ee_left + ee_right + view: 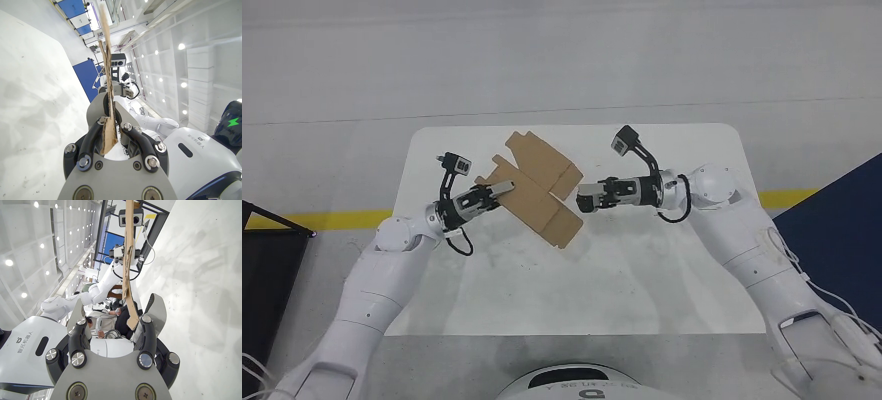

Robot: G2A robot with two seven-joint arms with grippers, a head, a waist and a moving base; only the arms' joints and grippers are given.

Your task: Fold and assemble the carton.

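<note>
The left arm comes in from the near left corner of the table (642, 290), elbow bent, forearm angled toward the middle. Its left gripper (498, 190) is pressed together on the left edge of the carton (540, 188). In the left wrist view both fingers (98, 106) pinch the cardboard (106, 62), seen edge-on, with a corner of it poking back past the fingers toward the wrist.

The carton is a flat brown sheet of folded cardboard with its flaps spread out. It is held over the far middle of the table, slanting from far left to near right, between the two grippers.

The right arm reaches from the near right, elbow out over the table's right side, forearm pointing left. Its right gripper (587, 196) sits at the carton's right edge. In the right wrist view the fingers (157, 306) are spread apart, and the cardboard's edge (128, 256) stands between them, close against one finger's base.
</note>
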